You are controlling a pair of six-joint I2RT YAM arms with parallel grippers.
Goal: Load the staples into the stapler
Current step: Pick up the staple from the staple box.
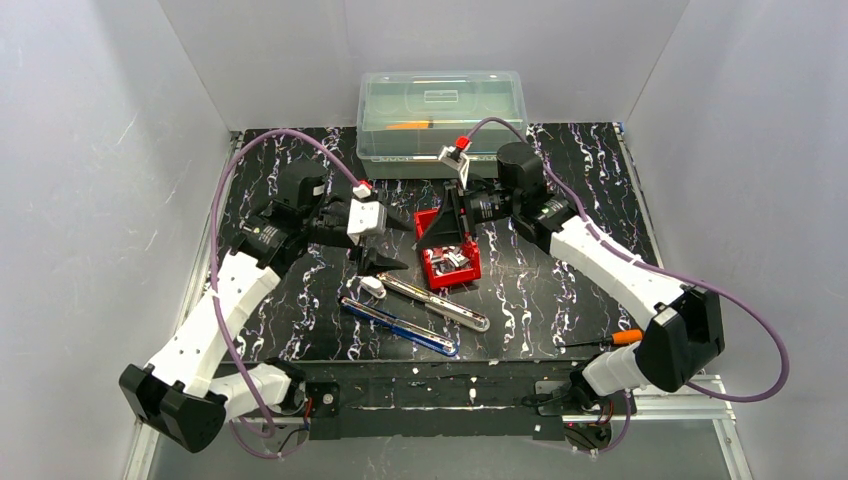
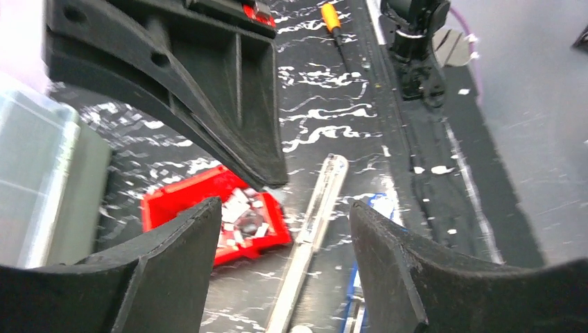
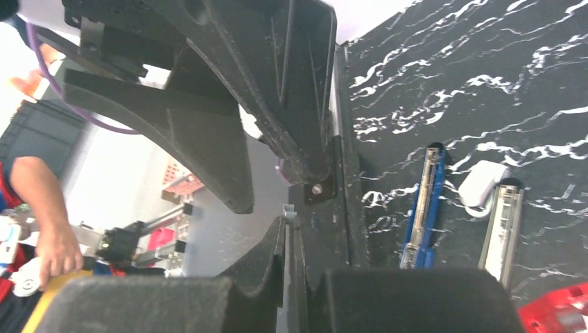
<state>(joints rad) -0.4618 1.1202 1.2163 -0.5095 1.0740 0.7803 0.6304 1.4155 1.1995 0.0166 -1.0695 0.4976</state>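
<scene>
Black marbled mat (image 1: pixel 560 290): stapler (image 1: pixel 440 302) lies opened out at near centre. Left gripper (image 1: pixel 398 245) just beyond it, jaws wide, empty. Staples (image 1: pixel 452 260) lie loose in the red tray (image 1: pixel 450 281), clearest from the left wrist. The right wrist view misses them. Right gripper (image 1: pixel 460 238) over the tray, jaws nearly closed, any contents indeterminate.

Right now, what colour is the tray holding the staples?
The tray is red, clearest from the top camera.

Top camera looked down from high at the near edge, whole table (image 1: pixel 560 290) in frame. Wrist cameras sat low and close, facing across it; all three shared the stapler (image 1: pixel 437 303).
</scene>
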